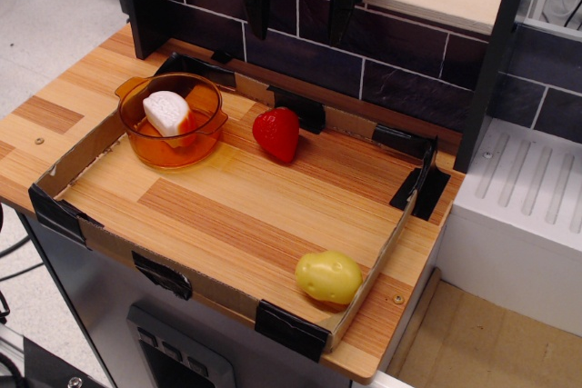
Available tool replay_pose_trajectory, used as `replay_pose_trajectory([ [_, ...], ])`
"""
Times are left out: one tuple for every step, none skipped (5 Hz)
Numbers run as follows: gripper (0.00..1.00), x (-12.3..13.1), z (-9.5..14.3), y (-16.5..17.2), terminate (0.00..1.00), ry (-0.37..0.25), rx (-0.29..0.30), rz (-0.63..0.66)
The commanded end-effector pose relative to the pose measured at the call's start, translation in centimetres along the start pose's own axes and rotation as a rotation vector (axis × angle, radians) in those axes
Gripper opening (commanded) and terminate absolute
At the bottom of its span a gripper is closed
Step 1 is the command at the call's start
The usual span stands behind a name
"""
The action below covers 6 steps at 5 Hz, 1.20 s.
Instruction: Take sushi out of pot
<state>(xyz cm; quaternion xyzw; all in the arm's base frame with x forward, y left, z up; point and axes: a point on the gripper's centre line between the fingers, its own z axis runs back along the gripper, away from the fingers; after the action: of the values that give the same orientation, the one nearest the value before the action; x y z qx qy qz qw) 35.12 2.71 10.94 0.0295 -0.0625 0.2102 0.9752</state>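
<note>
Jaws standing apart, gripping nothing; gripper point(301, 8) hanging high at back wall, well away from pot, likely parked clear ahead of approach.
Sushi point(168, 115): sitting inside pot point(173, 121), white block leaning, orange-red layer facing right; not yet taken out.
Pot: resting in tray's back left corner, handles pointing outward.
Strawberry point(277, 134): lying just right of pot, apart.
Potato point(327, 277): resting against cardboard tray point(109, 243) front right wall.
Judgement: grasp calling for descent over pot rim.

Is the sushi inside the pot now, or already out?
Inside. The sushi sits within the pot, its rim all around it; the hand hangs open, apart.
</note>
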Motion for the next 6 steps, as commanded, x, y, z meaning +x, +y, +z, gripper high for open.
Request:
replay_pose_trajectory([
  [1.0, 0.0, 0.0, 0.0, 0.0, 0.0, 0.0, 0.0],
  [1.0, 0.0, -0.1, 2.5, 0.0, -0.054, -0.014, 0.123],
  [1.0, 0.2, -0.4, 5.3, 0.0, -0.076, -0.017, 0.191],
  [1.0, -0.2, -1.1, 7.6, 0.0, -0.104, -0.01, 0.322],
  [1.0, -1.1, -1.8, 9.1, 0.0, -0.079, 0.019, 0.393],
  [1.0, -1.5, -2.3, 10.6, 0.0, -0.029, 0.03, 0.449],
])
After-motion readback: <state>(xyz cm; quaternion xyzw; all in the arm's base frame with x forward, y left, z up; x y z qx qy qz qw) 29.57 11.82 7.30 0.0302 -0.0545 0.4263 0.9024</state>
